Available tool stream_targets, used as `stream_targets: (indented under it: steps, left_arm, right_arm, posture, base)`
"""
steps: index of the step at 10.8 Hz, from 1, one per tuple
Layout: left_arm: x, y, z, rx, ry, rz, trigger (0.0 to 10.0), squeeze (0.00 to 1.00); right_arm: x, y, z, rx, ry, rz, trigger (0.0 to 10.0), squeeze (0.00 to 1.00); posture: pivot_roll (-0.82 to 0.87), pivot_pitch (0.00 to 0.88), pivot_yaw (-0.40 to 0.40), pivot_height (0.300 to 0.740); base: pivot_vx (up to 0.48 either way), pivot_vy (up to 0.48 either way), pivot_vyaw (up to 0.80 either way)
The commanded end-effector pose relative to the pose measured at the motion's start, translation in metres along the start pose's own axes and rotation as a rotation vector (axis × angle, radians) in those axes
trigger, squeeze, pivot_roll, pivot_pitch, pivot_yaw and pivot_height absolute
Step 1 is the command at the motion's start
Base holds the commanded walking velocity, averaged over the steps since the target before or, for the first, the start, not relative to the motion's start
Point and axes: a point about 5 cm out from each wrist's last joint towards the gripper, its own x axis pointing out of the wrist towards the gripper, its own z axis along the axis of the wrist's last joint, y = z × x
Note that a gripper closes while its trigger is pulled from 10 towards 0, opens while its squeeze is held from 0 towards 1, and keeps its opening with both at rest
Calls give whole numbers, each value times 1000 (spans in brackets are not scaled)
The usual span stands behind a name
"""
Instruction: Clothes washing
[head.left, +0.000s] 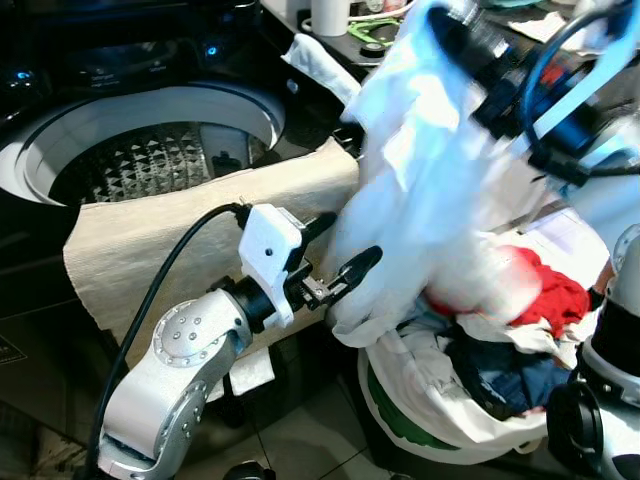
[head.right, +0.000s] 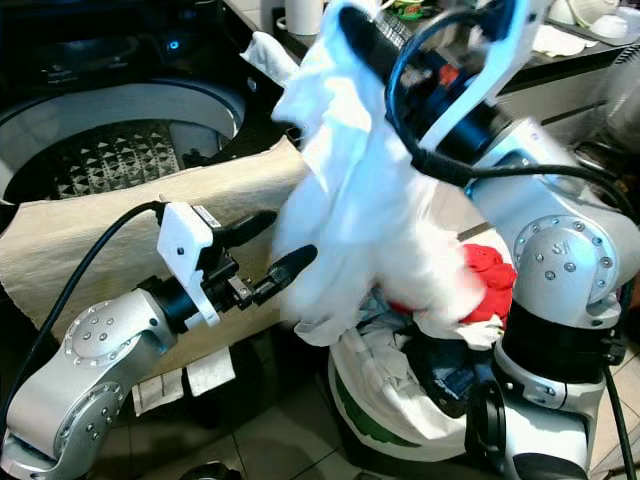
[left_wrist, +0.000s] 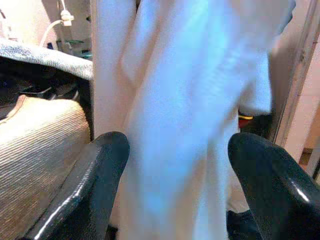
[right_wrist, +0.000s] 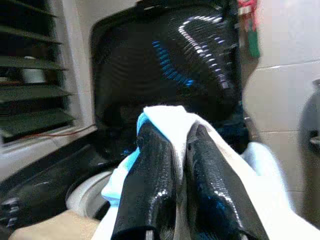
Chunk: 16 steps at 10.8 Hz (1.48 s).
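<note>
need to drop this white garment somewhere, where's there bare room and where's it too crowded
Free: the open washer drum, ringed by its pale rim, with the beige cloth draped over its front edge.

Crowded: the laundry basket, heaped with red and dark clothes, and beside the white garment held by the right gripper, where the open left gripper sits.

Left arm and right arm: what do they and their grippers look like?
Both arms are silver metal with round, bolt-ringed joints. The left gripper has two long glossy black fingers behind a white block-shaped wrist housing, fed by a black cable. The right gripper has the same black fingers; black and blue cables loop around its wrist.
</note>
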Motion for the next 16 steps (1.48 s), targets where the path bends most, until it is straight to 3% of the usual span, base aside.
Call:
stream_targets:
  steps: [1, 3, 4, 5, 6, 8, 9, 11, 12, 14, 15, 16]
  left_arm:
    - [0, 0, 7, 5, -20, -9, 10000, 0]
    - [-2, 0, 4, 3, -9, -6, 10000, 0]
    - [-4, 1, 3, 6, -1, 6, 10000, 0]
    - [-5, 6, 2, 19, 4, 39, 10000, 0]
    - [-5, 19, 0, 55, 24, 108, 10000, 0]
    - [-7, 28, -2, 82, 45, 159, 10000, 0]
    - [-9, 29, -3, 83, 48, 160, 10000, 0]
    - [-8, 25, -4, 84, 50, 141, 10000, 0]
    - [-9, 18, -5, 71, 58, 95, 10000, 0]
    - [-15, 11, -9, 59, 81, 59, 10000, 0]
    - [-15, 9, -10, 54, 86, 39, 10000, 0]
    - [-13, 6, -10, 50, 85, 25, 10000, 0]
  right_arm:
    - [0, 13, 8, 10, -30, 91, 0, 0]
    - [-19, 21, 4, -4, 56, 194, 0, 0]
    - [-31, 9, 15, -25, 38, 136, 0, 0]
    - [-35, -12, 36, -41, -61, -2, 0, 0]
    - [-41, -28, 74, -52, -225, -84, 0, 0]
    - [-52, -42, 112, -125, -349, -190, 0, 0]
    - [-53, -46, 111, -170, -283, -217, 0, 0]
    - [-53, -64, 88, -177, -140, -309, 0, 0]
    - [-62, -78, 72, -181, -75, -390, 0, 0]
    - [-88, -98, 76, -178, -116, -531, 0, 0]
    - [-94, -102, 74, -197, -79, -555, 0, 0]
    - [-105, -109, 48, -216, 81, -587, 549, 0]
  posture:
    - [-11, 0, -24, 719]
    - [-11, 0, -22, 719]
    - [-10, 0, -21, 719]
    - [-13, 0, -18, 719]
    - [-15, 0, -18, 719]
    - [-14, 0, -22, 719]
    - [-18, 0, -21, 719]
    - [-15, 0, -26, 719]
    - [-5, 0, -28, 719]
    - [-12, 0, -18, 719]
    - [-14, 0, -16, 719]
    - [-16, 0, -16, 719]
  base:
    - [0, 0, 0]
    - [0, 0, 0]
    - [0, 0, 0]
    - [0, 0, 0]
    - [0, 0, 0]
    - [0, 0, 0]
    - [0, 0, 0]
    - [0, 0, 0]
    - [0, 0, 0]
    - [0, 0, 0]
    - [0, 0, 0]
    - [0, 0, 0]
